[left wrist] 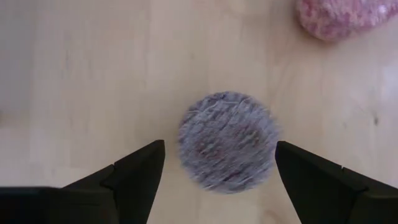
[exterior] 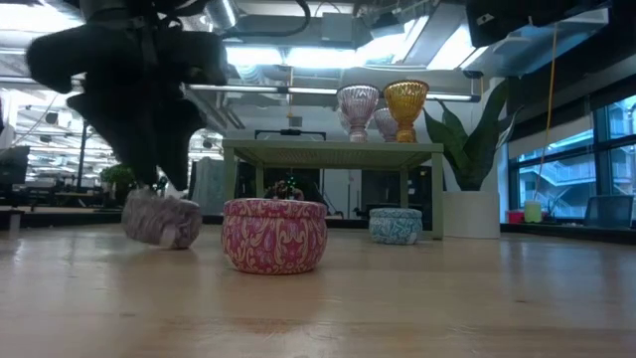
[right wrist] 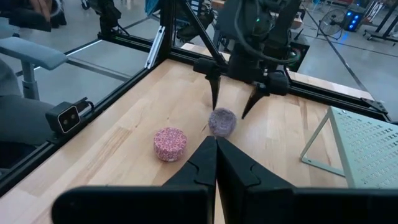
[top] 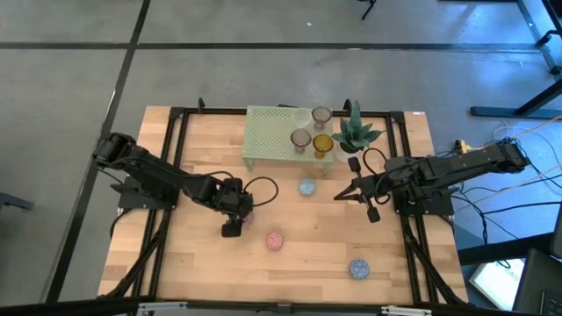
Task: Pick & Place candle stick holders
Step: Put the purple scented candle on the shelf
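A robotics lab or test workshop in an open, industrial-style room.

A light wooden surface [top: 299, 263] sits inside a black metal frame [top: 176, 132] on a grey concrete floor [top: 70, 88] marked with dark lines. Two dark robot arms are mounted on the surface, with loose cables [top: 492, 206] trailing off beside the right one. The low view shows exposed ceiling ducts and strip lights [exterior: 298, 50] overhead, large windows [exterior: 596, 159] to one side and more benches far behind. A small camera unit [right wrist: 67, 117] is clamped at the frame's edge, and further stands and wheeled gear stand beyond.
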Available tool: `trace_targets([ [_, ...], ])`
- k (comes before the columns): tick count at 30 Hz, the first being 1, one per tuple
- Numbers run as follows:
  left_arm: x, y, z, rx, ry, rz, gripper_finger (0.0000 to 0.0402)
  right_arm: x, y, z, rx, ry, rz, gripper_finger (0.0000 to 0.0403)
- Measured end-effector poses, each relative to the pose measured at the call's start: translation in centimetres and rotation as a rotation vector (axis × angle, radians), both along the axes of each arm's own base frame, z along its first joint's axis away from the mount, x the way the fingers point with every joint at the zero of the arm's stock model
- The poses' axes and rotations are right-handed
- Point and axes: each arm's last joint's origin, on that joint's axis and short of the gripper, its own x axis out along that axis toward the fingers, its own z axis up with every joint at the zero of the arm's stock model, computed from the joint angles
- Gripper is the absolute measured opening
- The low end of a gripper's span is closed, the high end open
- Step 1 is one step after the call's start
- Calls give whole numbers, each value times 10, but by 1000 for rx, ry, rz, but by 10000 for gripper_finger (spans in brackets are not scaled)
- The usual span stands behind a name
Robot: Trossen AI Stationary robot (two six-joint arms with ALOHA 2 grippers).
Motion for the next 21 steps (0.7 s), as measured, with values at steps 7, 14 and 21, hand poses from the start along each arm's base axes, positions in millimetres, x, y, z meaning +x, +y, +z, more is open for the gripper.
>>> trace_targets([
  [7, -1, 1, 3, 10, -15, 6, 304, 0, 0, 0, 0, 0, 1, 7],
  [14, 2, -3, 1, -57, -14, 9, 304, 0, 0, 0, 0, 0, 1, 7],
  [21, 8, -6, -4, -56, -37, -4, 304, 0, 0, 0, -3, -1, 1, 7],
])
